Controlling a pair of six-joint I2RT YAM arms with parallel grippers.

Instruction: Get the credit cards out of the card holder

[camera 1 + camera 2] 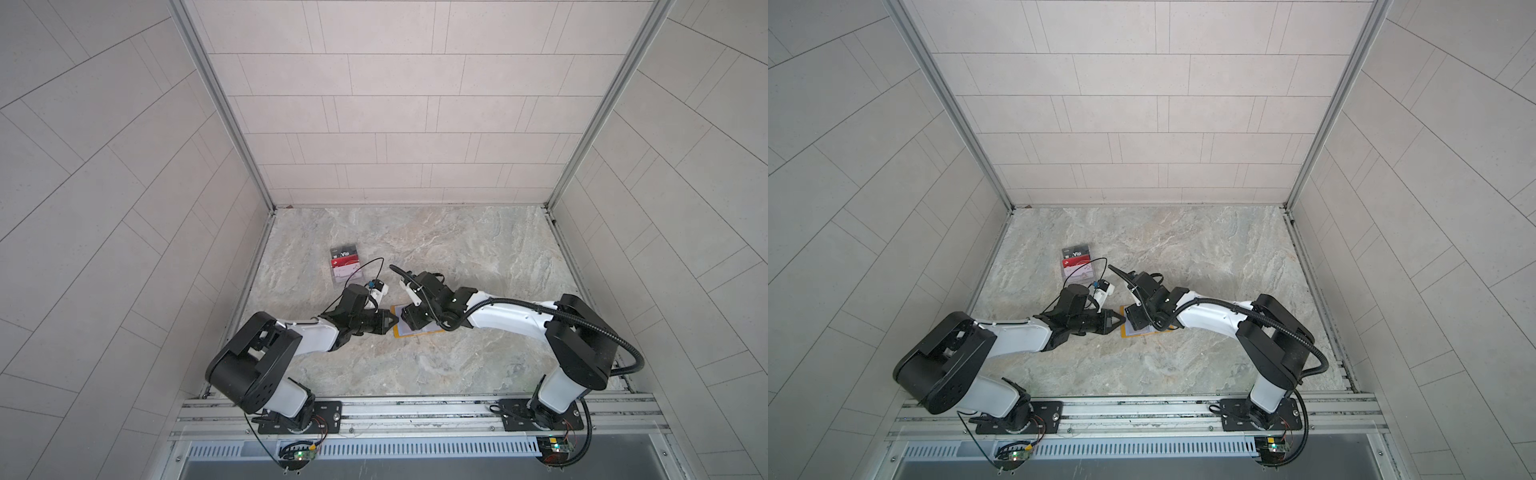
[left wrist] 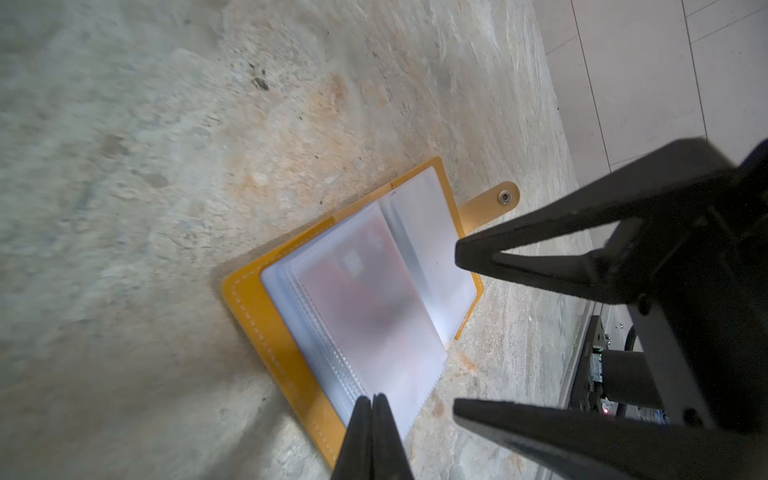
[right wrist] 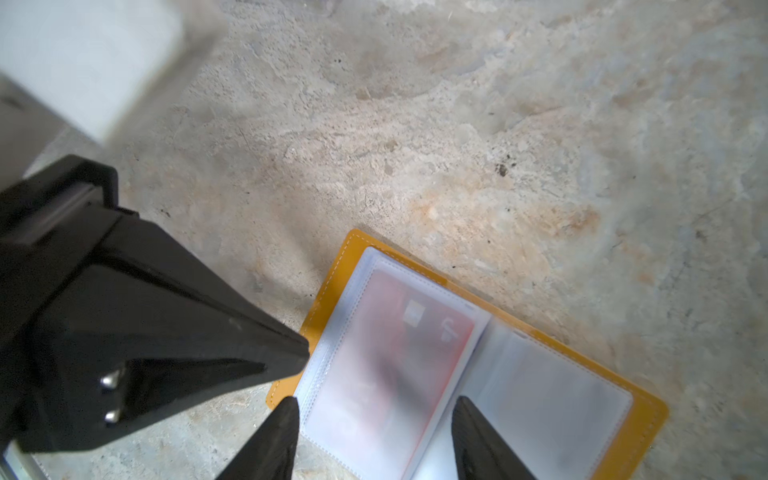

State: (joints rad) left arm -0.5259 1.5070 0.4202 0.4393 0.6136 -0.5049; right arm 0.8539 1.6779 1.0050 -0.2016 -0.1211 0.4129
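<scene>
The mustard-yellow card holder (image 2: pixel 266 332) (image 3: pixel 648 419) (image 1: pixel 397 333) (image 1: pixel 1126 332) lies open on the marble table between both arms. A red credit card (image 3: pixel 399 353) (image 2: pixel 365 291) shows through its top clear sleeve. My left gripper (image 2: pixel 372 399) (image 1: pixel 395 322) (image 1: pixel 1123 319) is shut, its tips at the edge of the sleeve pages. Whether a sleeve is pinched between them I cannot tell. My right gripper (image 3: pixel 376 405) (image 2: pixel 456 328) is open, its fingers either side of the sleeve with the red card.
A clear tiered stand (image 1: pixel 337 281) (image 1: pixel 1064 276) at the back left shows a dark grey "Vip" card (image 1: pixel 344 252), a red card (image 1: pixel 345 261) and a white card (image 1: pixel 348 272). The holder's snap tab (image 2: pixel 494 203) lies flat on the table.
</scene>
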